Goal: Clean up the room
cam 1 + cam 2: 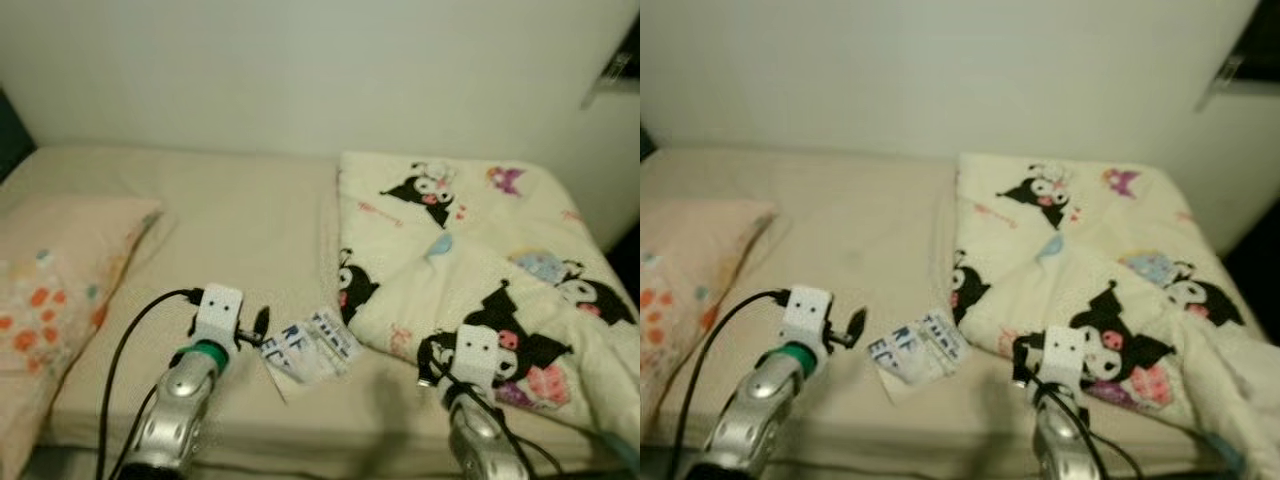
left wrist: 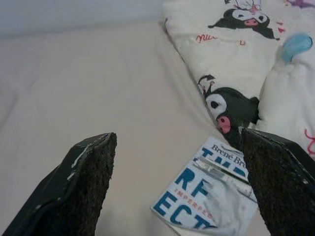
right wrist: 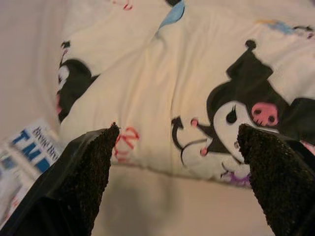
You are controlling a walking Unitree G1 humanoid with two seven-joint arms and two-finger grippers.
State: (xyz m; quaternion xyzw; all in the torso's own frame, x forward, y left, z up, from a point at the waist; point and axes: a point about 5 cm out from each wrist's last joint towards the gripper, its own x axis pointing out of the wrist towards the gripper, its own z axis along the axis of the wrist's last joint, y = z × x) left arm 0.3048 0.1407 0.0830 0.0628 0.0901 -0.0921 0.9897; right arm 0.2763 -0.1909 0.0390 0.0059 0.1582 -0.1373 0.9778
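- The book [image 1: 312, 346] lies flat on the beige bed [image 1: 240, 225], near the front edge, just beside the blanket [image 1: 470, 260].
- Left gripper [image 2: 177, 182] is spread wide, hovering right by the book.
- Right gripper [image 3: 177, 182] is also spread, over the blanket's edge.
- A pillow [image 1: 55, 275] sits far left, with a plain wall [image 1: 320, 70] behind.
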